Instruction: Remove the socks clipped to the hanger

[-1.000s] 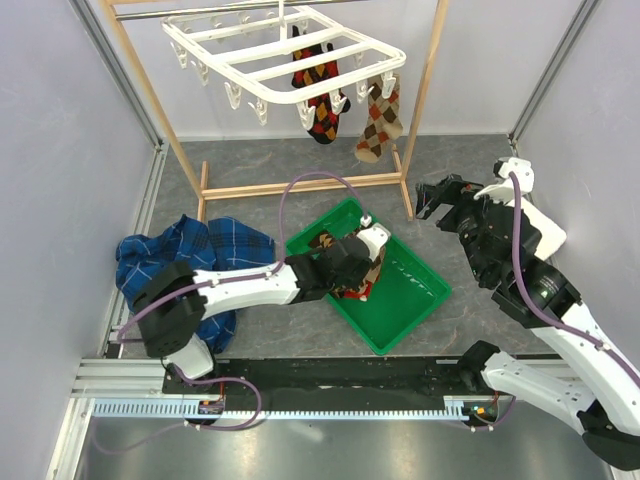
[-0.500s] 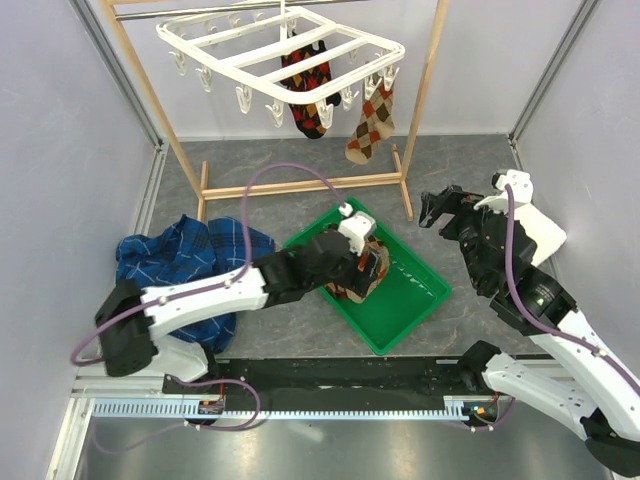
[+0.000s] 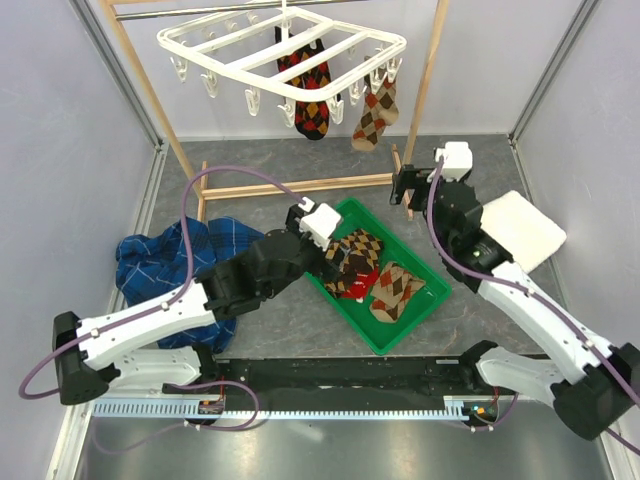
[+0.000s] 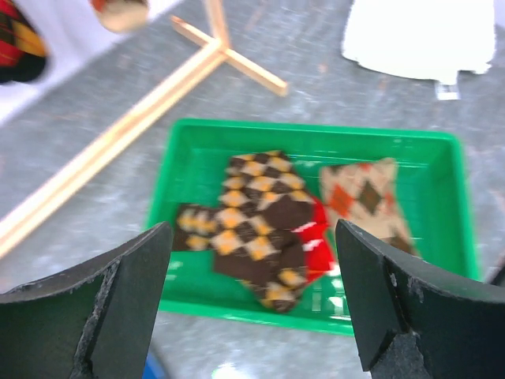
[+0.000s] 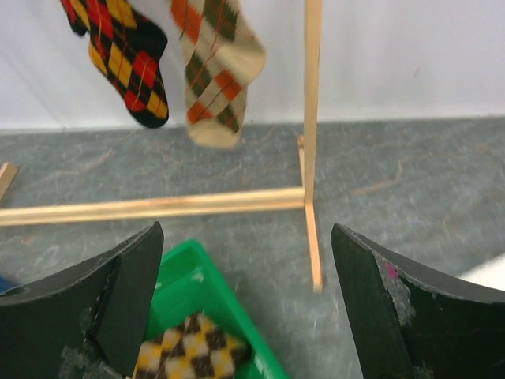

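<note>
The white hanger (image 3: 285, 45) hangs from the wooden rack's rail at the back. Two socks stay clipped to it: a black-red-yellow argyle sock (image 3: 310, 100) (image 5: 126, 59) and a tan argyle sock (image 3: 374, 118) (image 5: 217, 71). In the green tray (image 3: 380, 345) lie a brown argyle sock (image 3: 350, 265) (image 4: 256, 229), a red sock (image 4: 319, 237) and a tan argyle sock (image 3: 397, 290) (image 4: 367, 197). My left gripper (image 3: 328, 255) (image 4: 252, 237) hovers open above the tray's left side, holding nothing. Near the rack's right foot, below the hanging socks, my right gripper (image 3: 408, 185) (image 5: 246, 233) is open and empty.
The wooden rack (image 3: 300, 185) (image 5: 312, 95) stands behind the tray, its base bars on the floor. A blue plaid cloth (image 3: 185, 260) lies at the left. A white folded cloth (image 3: 525, 230) (image 4: 418, 35) lies at the right, beside the right arm.
My left gripper opened, left the tan argyle sock in the tray and drew back up and to the left. The right arm swung forward and left toward the rack. The hanger swayed.
</note>
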You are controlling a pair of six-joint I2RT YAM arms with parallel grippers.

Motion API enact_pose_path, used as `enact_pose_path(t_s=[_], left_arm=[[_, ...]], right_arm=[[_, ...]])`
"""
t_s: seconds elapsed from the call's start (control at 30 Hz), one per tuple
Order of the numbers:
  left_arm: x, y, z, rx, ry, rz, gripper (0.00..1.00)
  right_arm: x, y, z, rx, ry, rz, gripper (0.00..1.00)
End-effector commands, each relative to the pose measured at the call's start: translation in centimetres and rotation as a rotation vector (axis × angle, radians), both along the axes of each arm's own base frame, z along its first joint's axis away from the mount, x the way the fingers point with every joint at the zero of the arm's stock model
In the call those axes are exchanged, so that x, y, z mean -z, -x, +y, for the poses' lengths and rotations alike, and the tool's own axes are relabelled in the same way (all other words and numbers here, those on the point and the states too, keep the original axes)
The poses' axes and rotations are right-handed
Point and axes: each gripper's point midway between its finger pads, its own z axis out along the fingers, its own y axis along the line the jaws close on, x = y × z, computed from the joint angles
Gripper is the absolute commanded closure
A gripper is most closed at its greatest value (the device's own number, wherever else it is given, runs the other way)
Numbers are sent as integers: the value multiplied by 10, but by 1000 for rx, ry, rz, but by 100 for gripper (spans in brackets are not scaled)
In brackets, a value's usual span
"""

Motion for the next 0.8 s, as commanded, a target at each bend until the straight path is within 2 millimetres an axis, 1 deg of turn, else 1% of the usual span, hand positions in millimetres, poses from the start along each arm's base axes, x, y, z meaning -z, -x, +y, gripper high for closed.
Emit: enact_pose_path(t_s=[0.0, 0.03, 0.07, 0.1, 0.13, 0.17, 0.2, 0.23, 0.27, 0.3, 0.33, 0.37, 0.4, 0.43, 0.47, 0.5, 0.53, 0.57, 0.6, 0.63, 0.67, 0.77], left_arm=[[-11, -7, 27, -39, -86, -153, 9], [-11, -7, 31, -47, -89, -166, 9], [-14, -4, 33, -45, -71, -186, 9], [-14, -3, 33, -40, -66, -191, 9], [-18, 1, 32, -16, -56, -198, 9], [-24, 5, 30, -1, -46, -207, 7], [-29, 8, 33, 3, -40, -213, 2], [-32, 8, 36, -9, -32, -214, 2], [-35, 8, 39, -19, -21, -213, 2], [-40, 10, 42, -22, -4, -221, 1], [-41, 11, 44, -19, -1, -224, 1], [-44, 12, 46, -19, 9, -226, 1], [-45, 13, 47, -15, 17, -226, 1], [-49, 17, 47, 1, 36, -231, 1], [-49, 18, 47, 11, 42, -229, 1], [-50, 19, 47, 17, 46, -231, 1], [-50, 20, 47, 18, 45, -231, 1], [-53, 20, 47, 20, 48, -233, 1], [-53, 20, 47, 25, 46, -235, 1], [-55, 21, 47, 29, 51, -235, 1], [-57, 22, 47, 29, 57, -235, 1], [-56, 25, 47, 43, 65, -229, 1]], right_arm=[[-53, -34, 12, -146, -28, -236, 5], [-43, -49, 13, -143, -10, -221, 5], [-59, -57, 16, -191, -8, -273, 5], [-61, -65, 17, -214, 37, -292, 4], [-48, -80, 25, -249, 69, -272, 4], [-61, -86, 29, -299, 98, -312, 3], [-59, -93, 34, -335, 119, -312, 3], [-46, -106, 38, -361, 166, -289, 3], [-56, -113, 37, -376, 186, -302, 3], [-55, -117, 42, -418, 204, -306, 3], [-46, -127, 42, -425, 217, -291, 3], [-57, -134, 33, -415, 217, -322, 5], [-58, -135, 39, -475, 215, -338, 15], [-49, -142, 41, -507, 212, -335, 19], [-57, -147, 35, -513, 214, -368, 21], [-55, -150, 35, -523, 219, -374, 22], [-48, -156, 35, -533, 222, -365, 22], [-52, -162, 29, -525, 232, -374, 22], [-51, -165, 28, -527, 232, -369, 22], [-43, -171, 28, -535, 237, -352, 21], [-47, -175, 26, -537, 249, -349, 20], [-47, -180, 24, -522, 290, -368, 14]])
